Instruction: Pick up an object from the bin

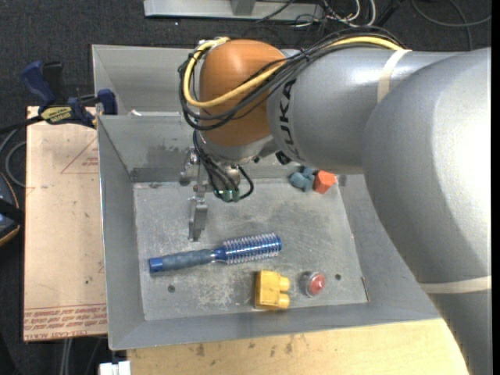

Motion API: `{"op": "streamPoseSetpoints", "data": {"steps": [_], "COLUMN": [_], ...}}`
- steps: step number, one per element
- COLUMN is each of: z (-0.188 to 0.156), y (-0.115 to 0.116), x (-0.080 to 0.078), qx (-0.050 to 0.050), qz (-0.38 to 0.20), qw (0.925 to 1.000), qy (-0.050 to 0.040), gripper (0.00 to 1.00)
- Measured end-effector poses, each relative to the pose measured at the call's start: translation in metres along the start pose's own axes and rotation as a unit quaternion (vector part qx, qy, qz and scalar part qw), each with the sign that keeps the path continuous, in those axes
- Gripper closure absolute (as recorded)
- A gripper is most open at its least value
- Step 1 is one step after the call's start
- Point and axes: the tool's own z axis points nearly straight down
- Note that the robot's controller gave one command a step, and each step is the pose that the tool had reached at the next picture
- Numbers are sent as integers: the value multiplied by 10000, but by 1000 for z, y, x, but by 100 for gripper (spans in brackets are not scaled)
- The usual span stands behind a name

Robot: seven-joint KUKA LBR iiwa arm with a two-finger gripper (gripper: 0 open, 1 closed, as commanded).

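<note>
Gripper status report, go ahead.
Gripper low over bin floor, just behind blue brush handle. Brush untouched, lying flat. Yellow block, red knob off to the right, not blocking.

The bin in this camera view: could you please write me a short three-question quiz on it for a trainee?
1. Fill the gap: in the camera view, the small red round thing lies just to the ___ of the yellow block.
2. True or false: the yellow block rests on top of the blue brush.
3. Which lies nearest the gripper? A, the yellow block; B, the handle of the blue brush; C, the small red round thing.

Key: 1, right. 2, false: the two lie apart on the bin floor. 3, B.
</note>
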Motion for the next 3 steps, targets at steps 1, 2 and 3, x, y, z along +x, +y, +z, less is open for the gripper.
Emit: {"op": "streamPoseSetpoints", "data": {"steps": [1,2,3], "z": [76,74,-57], "y": [-48,-48,-41], "x": [101,99,107], "qx": [-36,-29,-15], "qz": [59,56,-11], "qw": [9999,9999,10000], "qy": [-119,-115,-74], "gripper": [0,100,100]}}
